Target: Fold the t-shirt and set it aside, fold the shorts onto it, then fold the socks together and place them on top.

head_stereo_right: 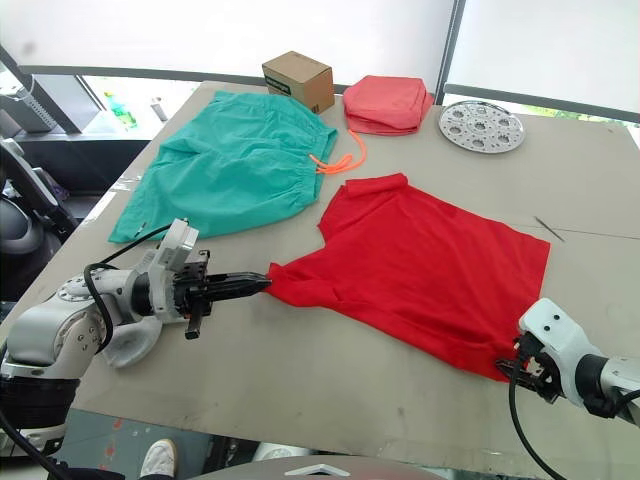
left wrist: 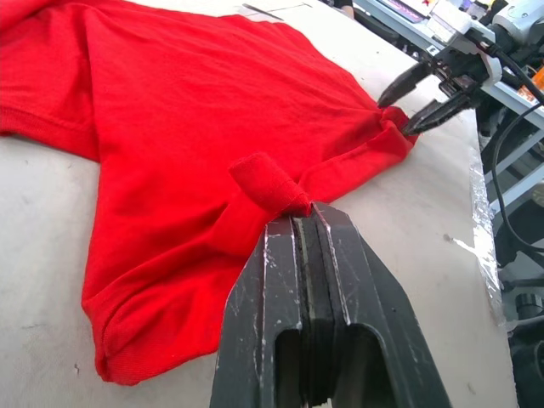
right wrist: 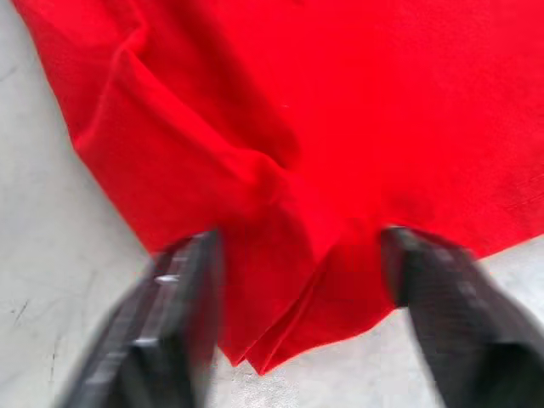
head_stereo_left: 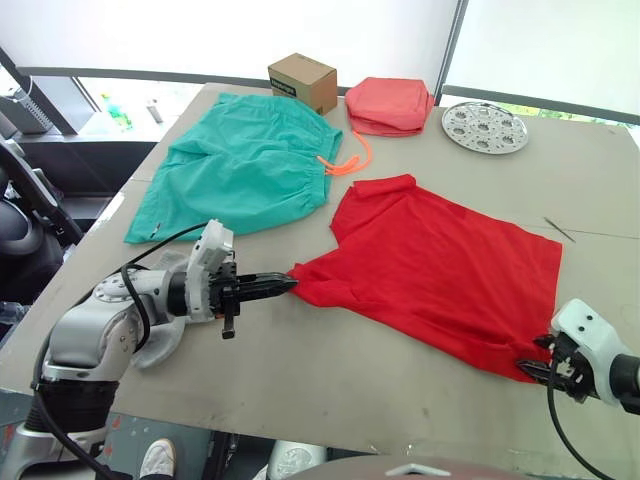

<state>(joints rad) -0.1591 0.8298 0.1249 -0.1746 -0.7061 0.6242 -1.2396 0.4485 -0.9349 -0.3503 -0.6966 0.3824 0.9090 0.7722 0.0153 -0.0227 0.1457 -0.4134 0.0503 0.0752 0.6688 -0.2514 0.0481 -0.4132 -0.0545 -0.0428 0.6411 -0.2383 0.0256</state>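
Left eye view: a bright red short-sleeved fabric t-shirt (head_stereo_left: 440,270) lies spread flat on the grey-brown table (head_stereo_left: 300,370), between the robot's two arms. The left gripper (head_stereo_left: 285,286), its two black fingers pressed tightly together, pinches the tip of the shirt's sleeve at the garment's left edge; in the left wrist view a small roll of red cloth bunches just ahead of the closed fingertips (left wrist: 310,223). At the opposite, near-right corner of the shirt, the right gripper (head_stereo_left: 530,368) stands with its fingers spread apart, one on each side of the folded red corner. In the right wrist view that corner lies in the gap between the two fingers (right wrist: 183,289), which do not clamp it.

Beyond the shirt, teal-green fabric shorts (head_stereo_left: 245,165) with a gathered waist lie flat toward the table's far left, their neon orange drawstring cord (head_stereo_left: 350,160) trailing close to the shirt's collar. At the far edge sit a small brown cardboard box (head_stereo_left: 302,82), a folded coral-pink cloth stack (head_stereo_left: 390,105) beside it, and a round perforated metal plate (head_stereo_left: 485,127) to the right.
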